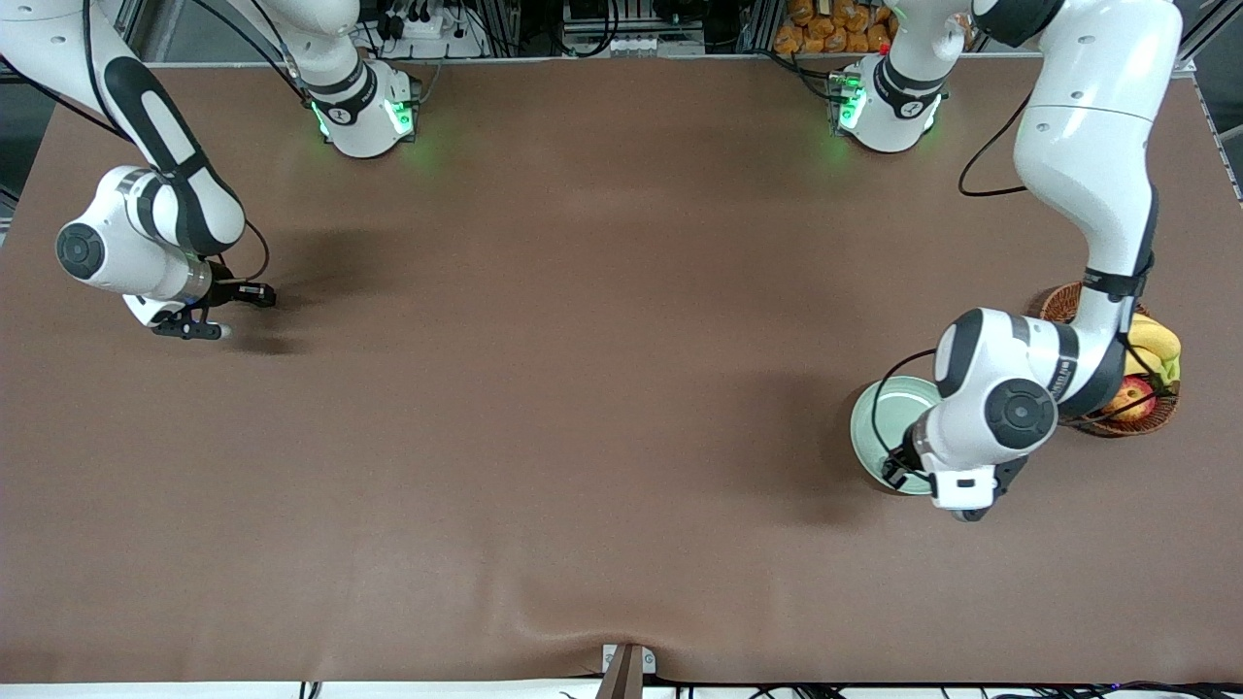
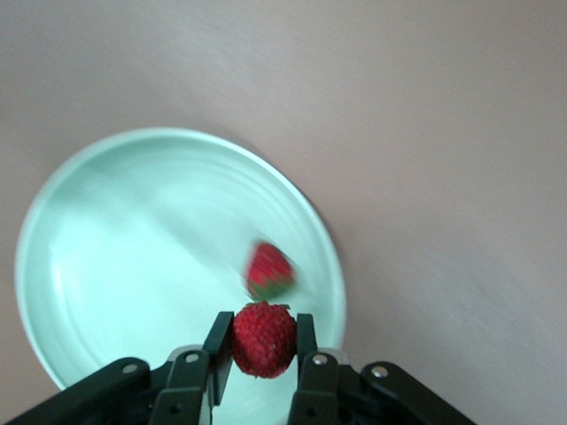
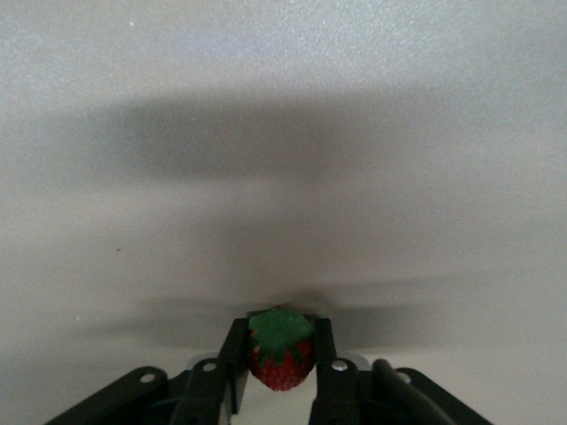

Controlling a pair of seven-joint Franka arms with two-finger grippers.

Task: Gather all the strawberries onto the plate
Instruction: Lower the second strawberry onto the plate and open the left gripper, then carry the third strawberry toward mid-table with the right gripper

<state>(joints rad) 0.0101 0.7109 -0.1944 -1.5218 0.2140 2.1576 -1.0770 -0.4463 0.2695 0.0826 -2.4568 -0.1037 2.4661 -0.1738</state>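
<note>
One strawberry [image 2: 268, 271] already lies in the plate [image 2: 106, 221], blurred, near the rim at the centre of the left wrist view. The left gripper [image 2: 263, 343] hangs over that plate at the lower right of the front view, its fingers closed on a second strawberry [image 2: 263, 339] not yet released. The right gripper [image 3: 282, 354], low over bare table [image 1: 583, 388] at the left of the front view, clamps a third strawberry [image 3: 281, 350], well apart from the plate. By this judgement one berry is delivered, one is about to be, and one needs carrying across. The front view shows no berries, since the left arm covers part of the plate; only the wrist views reveal them. The front view alone shows the basket [image 1: 1146, 413] of fruit beside the plate
</note>
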